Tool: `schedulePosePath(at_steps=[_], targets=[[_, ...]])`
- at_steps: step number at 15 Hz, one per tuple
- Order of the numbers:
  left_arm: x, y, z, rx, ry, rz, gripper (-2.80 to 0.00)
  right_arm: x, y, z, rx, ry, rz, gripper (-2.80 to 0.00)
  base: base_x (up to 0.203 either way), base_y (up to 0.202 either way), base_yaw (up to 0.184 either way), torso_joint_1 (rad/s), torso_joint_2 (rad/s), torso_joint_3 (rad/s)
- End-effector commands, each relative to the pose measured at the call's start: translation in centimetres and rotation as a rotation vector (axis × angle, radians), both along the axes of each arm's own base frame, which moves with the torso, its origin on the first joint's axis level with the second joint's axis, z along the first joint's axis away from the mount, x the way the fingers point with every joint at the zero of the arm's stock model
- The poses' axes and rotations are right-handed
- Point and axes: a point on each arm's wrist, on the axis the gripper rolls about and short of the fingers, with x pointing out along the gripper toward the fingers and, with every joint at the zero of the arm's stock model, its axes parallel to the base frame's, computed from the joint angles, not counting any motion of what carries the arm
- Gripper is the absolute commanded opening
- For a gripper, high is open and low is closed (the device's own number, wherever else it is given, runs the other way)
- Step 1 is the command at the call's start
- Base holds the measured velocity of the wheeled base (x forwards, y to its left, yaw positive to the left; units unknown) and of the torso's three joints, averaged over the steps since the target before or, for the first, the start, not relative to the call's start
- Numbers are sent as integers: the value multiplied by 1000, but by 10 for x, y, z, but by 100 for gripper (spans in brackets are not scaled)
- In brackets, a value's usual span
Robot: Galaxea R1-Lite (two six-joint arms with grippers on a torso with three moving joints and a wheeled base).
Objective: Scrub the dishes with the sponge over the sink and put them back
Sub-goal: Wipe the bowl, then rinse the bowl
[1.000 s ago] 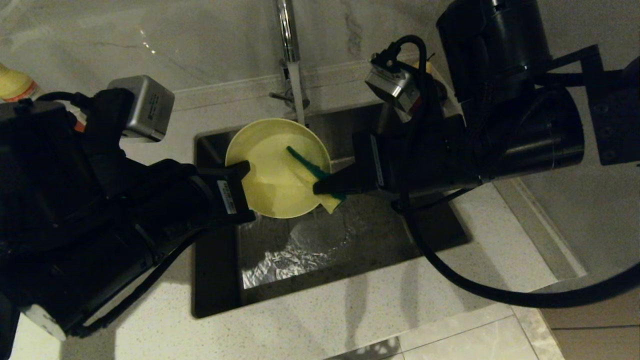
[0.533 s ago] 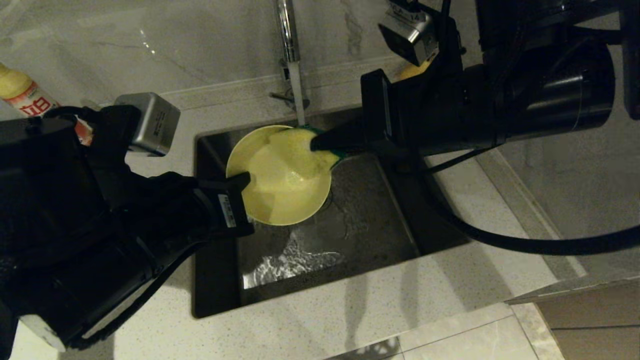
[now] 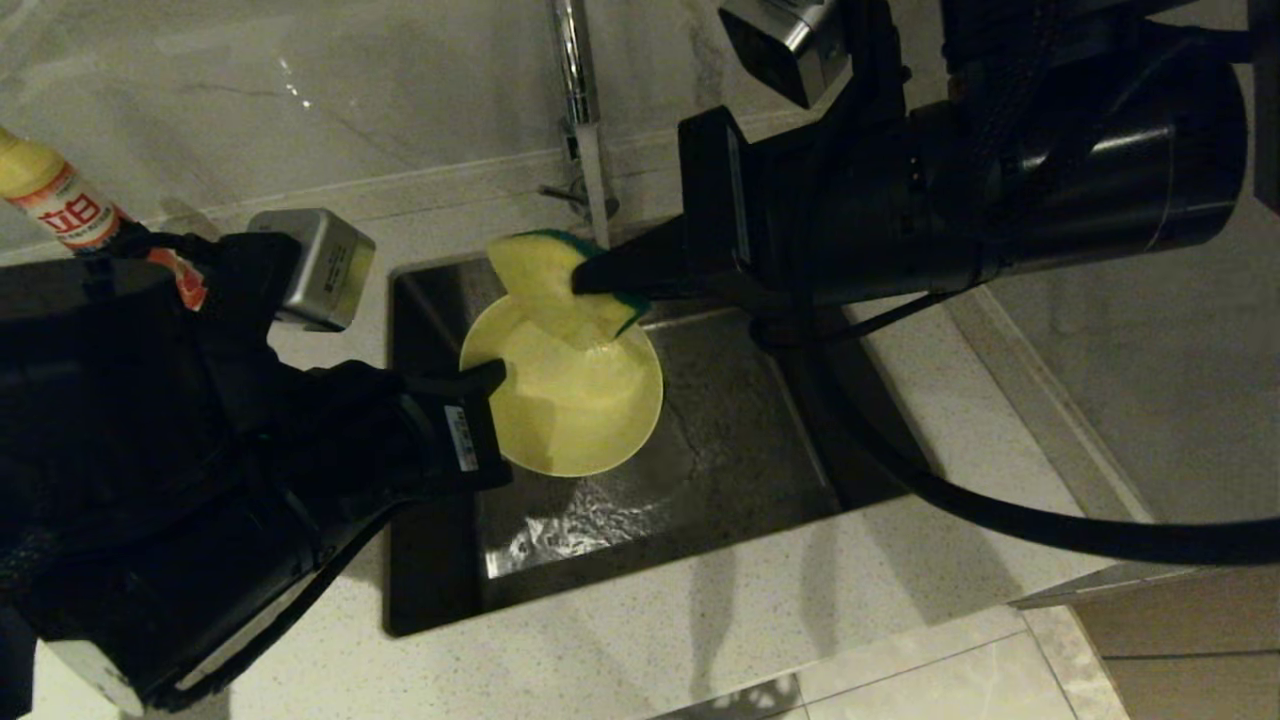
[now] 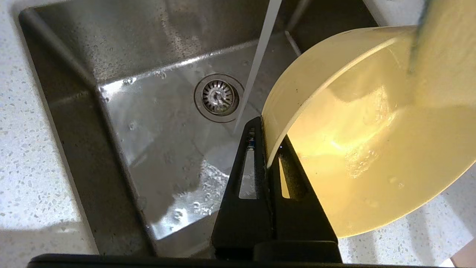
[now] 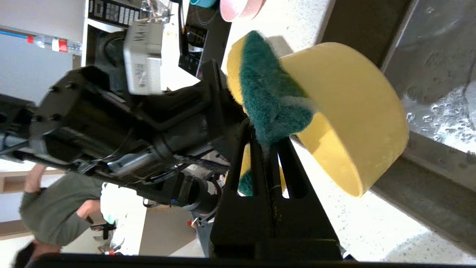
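Mid-scrub on the yellow bowl [image 3: 570, 400]: left gripper [image 3: 492, 376] clamped on its rim over the sink [image 3: 720, 440], right gripper [image 3: 590, 283] pinching the sponge [image 3: 545, 285] at its far edge, putting it back looks still undone.

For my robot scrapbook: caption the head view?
Left gripper holds yellow bowl over sink; right gripper presses sponge on rim.

bowl [image 3: 575, 400]: over the sink's [image 3: 760, 420] left half, tilted
sponge [image 3: 545, 285]: on the bowl's far rim
faucet [image 3: 580, 110]: behind the sink, centre
bottle [image 3: 55, 200]: on the counter [image 3: 700, 620], far left
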Motion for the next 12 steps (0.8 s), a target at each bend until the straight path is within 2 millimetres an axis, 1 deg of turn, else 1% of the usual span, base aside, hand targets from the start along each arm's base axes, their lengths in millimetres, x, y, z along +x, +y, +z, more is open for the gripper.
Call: schedulePosePath(at_steps=[1,4,7,8,9,11,12], targets=[[2,2,-5,-4,17,17,-280,-12,-16,14,30,-22,-2,-280,0,0,0,0,0,0],[10,5,-11,-39,58,57,-280,-30,-46,33,73,-62,-27,-280,0,0,0,0,0,0],[22,9,-21,-45,139,111,-280,-41,-76,43,91,-81,-78,-280,0,0,0,0,0,0],[31,9,-23,-55,183,140,-280,-45,-87,44,84,-76,-96,-280,0,0,0,0,0,0],[41,7,-24,-76,223,169,-280,-47,-93,40,72,-65,-110,-280,0,0,0,0,0,0],[65,2,-25,-115,311,228,-280,-50,-101,32,54,-49,-126,-280,0,0,0,0,0,0],[80,-1,-24,-138,369,254,-280,-54,-105,28,46,-41,-130,-280,0,0,0,0,0,0]])
